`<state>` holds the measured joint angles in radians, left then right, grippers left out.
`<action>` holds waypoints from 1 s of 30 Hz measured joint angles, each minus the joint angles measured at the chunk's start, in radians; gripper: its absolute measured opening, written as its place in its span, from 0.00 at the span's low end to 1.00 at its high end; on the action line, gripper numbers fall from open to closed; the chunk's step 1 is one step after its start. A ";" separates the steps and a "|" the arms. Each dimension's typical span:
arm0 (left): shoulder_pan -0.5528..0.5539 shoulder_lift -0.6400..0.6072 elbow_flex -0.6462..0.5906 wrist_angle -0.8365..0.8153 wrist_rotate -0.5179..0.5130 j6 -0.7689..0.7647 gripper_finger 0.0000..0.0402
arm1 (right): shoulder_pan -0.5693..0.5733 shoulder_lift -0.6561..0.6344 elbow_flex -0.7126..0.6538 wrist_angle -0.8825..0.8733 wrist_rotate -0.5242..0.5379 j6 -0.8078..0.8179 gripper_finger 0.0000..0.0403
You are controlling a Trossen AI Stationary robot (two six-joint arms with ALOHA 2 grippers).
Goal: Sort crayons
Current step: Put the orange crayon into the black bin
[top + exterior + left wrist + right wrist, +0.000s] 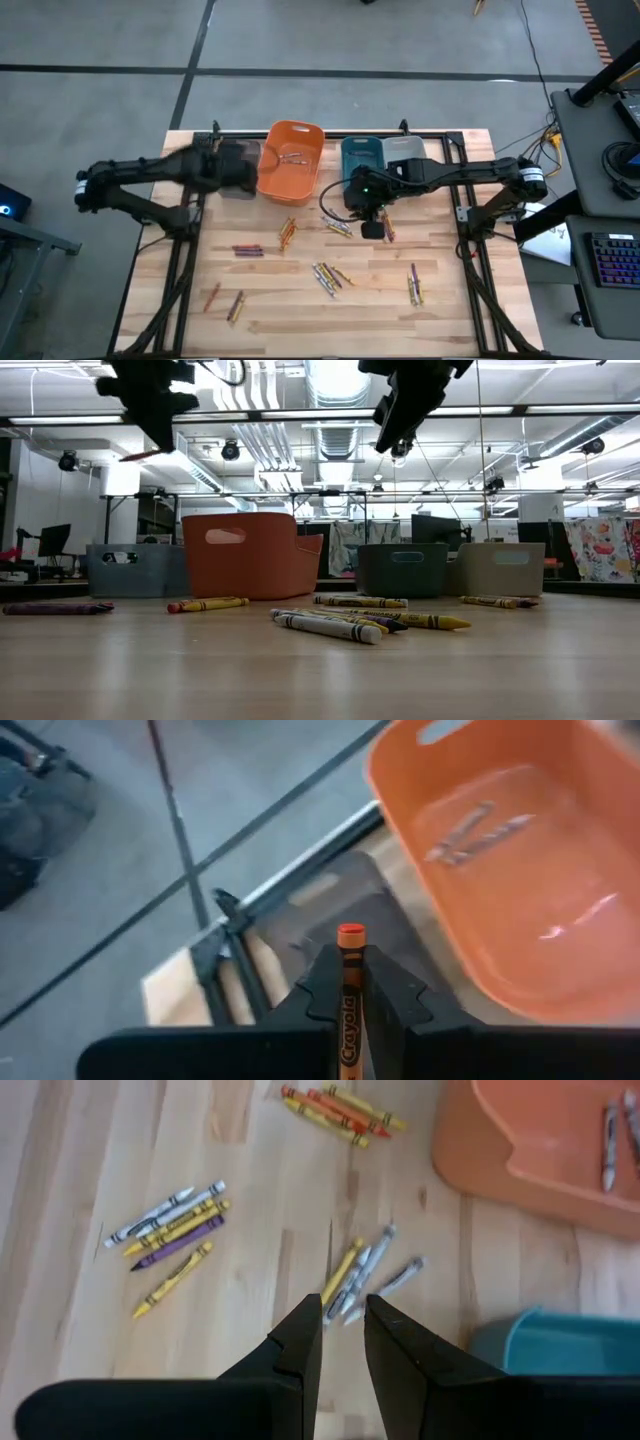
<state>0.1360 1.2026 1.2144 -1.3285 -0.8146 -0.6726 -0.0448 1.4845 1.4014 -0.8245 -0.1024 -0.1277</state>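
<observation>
I see the orange bin [290, 160] at the back of the table [450, 310]. My left gripper [350, 995] is just left of the bin, shut tight on an orange crayon [349, 990]. My right gripper [340, 1330], a little open and holding nothing, hangs to the right of the bin, above loose crayons [360, 1275].

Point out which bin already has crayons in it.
The orange bin: two greyish crayons lie on its floor. The teal bin beside it shows none.

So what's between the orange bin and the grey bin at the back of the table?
A teal bin sits between the orange bin and the grey bin, seen from above; the low view shows the same order.
</observation>
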 joint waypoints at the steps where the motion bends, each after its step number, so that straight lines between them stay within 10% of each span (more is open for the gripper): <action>1: 0.052 0.000 -0.002 0.049 0.020 0.075 0.00 | -0.004 0.000 0.000 0.008 -0.001 -0.013 0.17; 7: 0.338 0.000 -0.044 0.341 0.274 0.476 0.00 | -0.055 0.000 0.000 0.054 0.000 -0.073 0.17; 17: 0.711 0.021 -0.254 0.623 0.657 0.713 0.00 | -0.197 0.002 -0.029 0.181 -0.001 -0.115 0.17; 30: 0.766 0.058 -0.476 0.880 0.648 0.625 0.00 | -0.268 0.002 -0.030 0.222 -0.002 -0.029 0.17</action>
<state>0.9025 1.2608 0.7381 -0.4482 -0.1668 -0.0479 -0.3130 1.4868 1.3712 -0.6027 -0.1043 -0.1562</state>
